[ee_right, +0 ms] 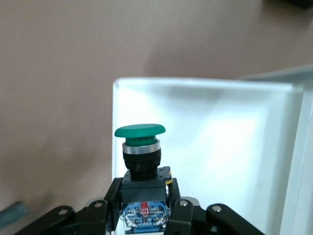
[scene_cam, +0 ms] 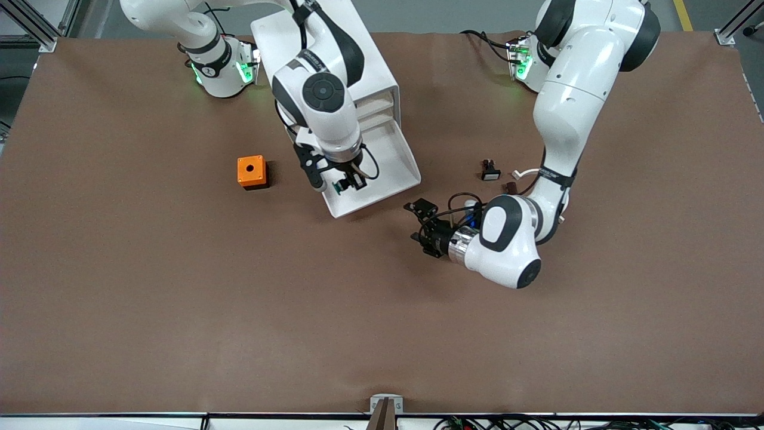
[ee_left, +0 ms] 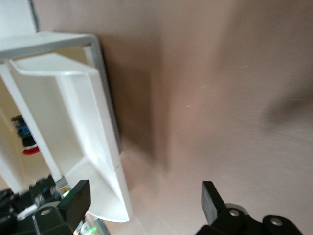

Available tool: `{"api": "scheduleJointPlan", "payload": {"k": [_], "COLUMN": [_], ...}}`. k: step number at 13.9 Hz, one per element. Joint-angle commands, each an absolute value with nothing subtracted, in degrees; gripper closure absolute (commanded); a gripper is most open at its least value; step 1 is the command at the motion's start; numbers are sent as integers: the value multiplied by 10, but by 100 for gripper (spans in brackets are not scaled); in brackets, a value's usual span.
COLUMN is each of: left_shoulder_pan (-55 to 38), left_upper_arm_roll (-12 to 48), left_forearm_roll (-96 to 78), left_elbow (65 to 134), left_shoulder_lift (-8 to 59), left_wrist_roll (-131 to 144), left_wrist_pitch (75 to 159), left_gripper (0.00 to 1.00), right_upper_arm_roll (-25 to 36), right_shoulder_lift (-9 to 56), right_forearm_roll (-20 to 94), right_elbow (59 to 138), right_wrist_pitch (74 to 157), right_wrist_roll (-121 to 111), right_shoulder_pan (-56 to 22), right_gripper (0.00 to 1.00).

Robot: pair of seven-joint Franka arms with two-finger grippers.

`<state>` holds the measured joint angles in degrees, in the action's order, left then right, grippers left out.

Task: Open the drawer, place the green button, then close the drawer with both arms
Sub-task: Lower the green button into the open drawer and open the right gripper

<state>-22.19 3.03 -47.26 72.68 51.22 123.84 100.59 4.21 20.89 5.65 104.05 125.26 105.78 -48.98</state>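
Place step in hand: drawer [scene_cam: 382,173] pulled out of the cabinet [scene_cam: 352,65], right gripper [scene_cam: 345,182] over it, fingers pinching the button [ee_right: 140,147] by its body. Left gripper [scene_cam: 421,227] is moving just beside the drawer front, fingers spread, empty. Next: lower, release inside the tray, retreat, then push shut

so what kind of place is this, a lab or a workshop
Most likely a robotics lab: two white jointed arms bolted at a brown-covered table, aluminium frame posts at its corners, and staged parts such as an orange box with a hole.
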Motion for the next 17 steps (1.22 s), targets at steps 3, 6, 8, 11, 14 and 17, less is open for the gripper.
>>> {"api": "scheduleJointPlan", "payload": {"k": [3, 6, 8, 11, 14, 17], "left_shoulder_pan": [-230, -232, -227, -234, -234, -249], "left_upper_arm_roll": [-12, -10, -12, -11, -9, -4], "left_forearm_roll": [-385, -309, -306, -240, -223, -207], "left_elbow": [711, 708, 708, 710, 713, 725], "left_shoulder_lift": [464, 445, 437, 415, 415, 421], "left_wrist_roll": [1194, 1106, 984, 815, 704, 587], "left_wrist_pitch": [1005, 1005, 1008, 1015, 1024, 1070], "left_gripper": [0, 0, 0, 0, 0, 0], "right_upper_arm_roll": [47, 47, 47, 48, 51, 52], "right_shoulder_lift": [247, 267, 273, 272, 272, 251], "right_forearm_roll": [58, 58, 58, 55, 53, 54], "right_elbow": [1020, 1005, 1005, 1004, 973, 921], "right_wrist_pitch": [1274, 1274, 1273, 1267, 1225, 1102], "right_wrist_roll": [1114, 1132, 1133, 1127, 1034, 822], "right_shoulder_pan": [-507, -519, -524, -530, -518, -459], "right_gripper": [100, 100, 31, 0, 0, 0]}}
